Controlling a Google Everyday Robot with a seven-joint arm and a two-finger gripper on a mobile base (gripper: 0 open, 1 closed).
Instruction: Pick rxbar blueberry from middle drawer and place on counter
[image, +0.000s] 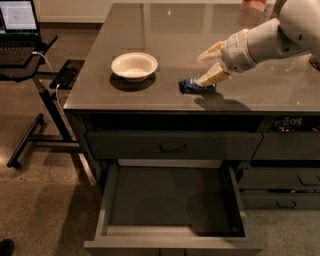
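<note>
The rxbar blueberry (192, 86), a small dark blue bar, lies flat on the grey counter (165, 35), right of the white bowl. My gripper (201, 70) hangs just above and to the right of the bar. Its tan fingers (214, 76) are spread apart, and the lower one has its tip over the bar's middle. The middle drawer (170, 200) stands pulled out below the counter's front edge, and its grey bottom is bare.
A white bowl (134, 66) sits on the counter left of the bar. A laptop (19, 22) on a black stand (42, 107) is at the far left. Closed drawers (172, 146) line the cabinet front. An orange object (253, 5) is at the counter's back edge.
</note>
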